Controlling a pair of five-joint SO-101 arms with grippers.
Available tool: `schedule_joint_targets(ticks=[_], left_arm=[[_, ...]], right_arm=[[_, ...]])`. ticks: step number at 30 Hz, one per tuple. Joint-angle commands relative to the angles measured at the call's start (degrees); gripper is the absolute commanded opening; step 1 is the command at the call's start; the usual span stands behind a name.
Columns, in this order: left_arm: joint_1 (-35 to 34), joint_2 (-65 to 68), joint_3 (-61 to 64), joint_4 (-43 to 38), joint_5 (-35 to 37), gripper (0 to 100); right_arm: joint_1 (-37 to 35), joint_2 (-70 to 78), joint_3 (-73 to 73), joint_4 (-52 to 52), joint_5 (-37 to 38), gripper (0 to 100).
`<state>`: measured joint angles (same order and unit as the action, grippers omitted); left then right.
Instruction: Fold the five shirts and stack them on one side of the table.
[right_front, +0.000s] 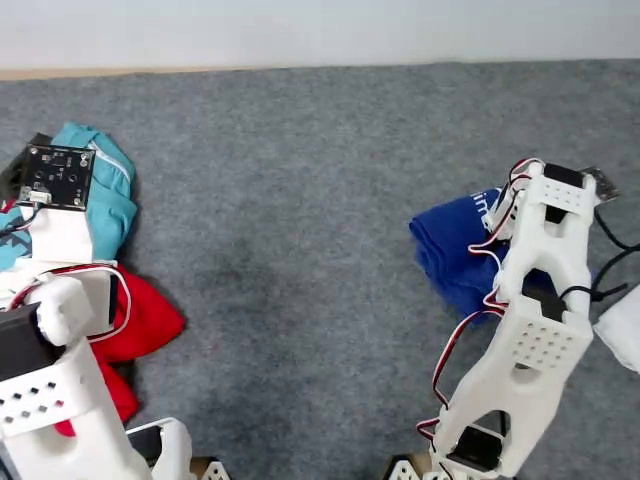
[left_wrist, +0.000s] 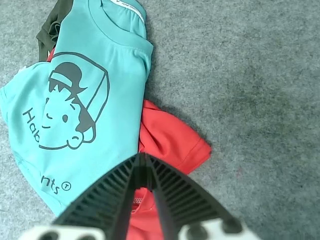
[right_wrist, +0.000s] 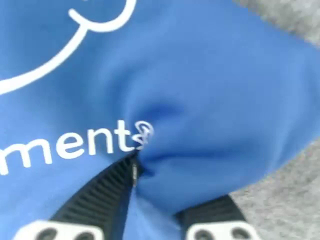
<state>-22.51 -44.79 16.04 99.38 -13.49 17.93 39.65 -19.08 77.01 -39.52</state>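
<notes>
Grey felt-like covering (right_front: 300, 180) spreads over the table, and on its left side a teal shirt (left_wrist: 90, 100) lies over a red shirt (left_wrist: 172, 142) and a dark shirt (left_wrist: 50, 27) in a loose heap. Above that heap hangs the left gripper (left_wrist: 144, 159), its jaws pressed together with nothing between them. On the right side the right gripper (right_wrist: 157, 180) pinches a fold of the blue shirt (right_wrist: 200, 75), a white cloth (right_front: 625, 325) lying near.
</notes>
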Motion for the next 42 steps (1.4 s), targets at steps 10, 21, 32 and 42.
schedule_joint_targets(ticks=[10,21,32,42], left_arm=[[0.35,-1.23,-0.31,1.23,-0.26,0],[0.26,-1.32,-0.31,1.23,-0.26,0],[0.44,-1.32,-0.22,1.23,-0.09,0],[0.53,-1.32,-0.13,1.23,-0.09,0]], right_arm=[[5.05,-17.19,-4.48,8.92,14.95,0.9],[14.81,-29.14,-4.57,4.7,37.19,0.9],[25.8,-29.85,-4.48,-4.26,48.97,0.9],[29.93,-29.93,-6.95,-2.86,50.55,0.9]])
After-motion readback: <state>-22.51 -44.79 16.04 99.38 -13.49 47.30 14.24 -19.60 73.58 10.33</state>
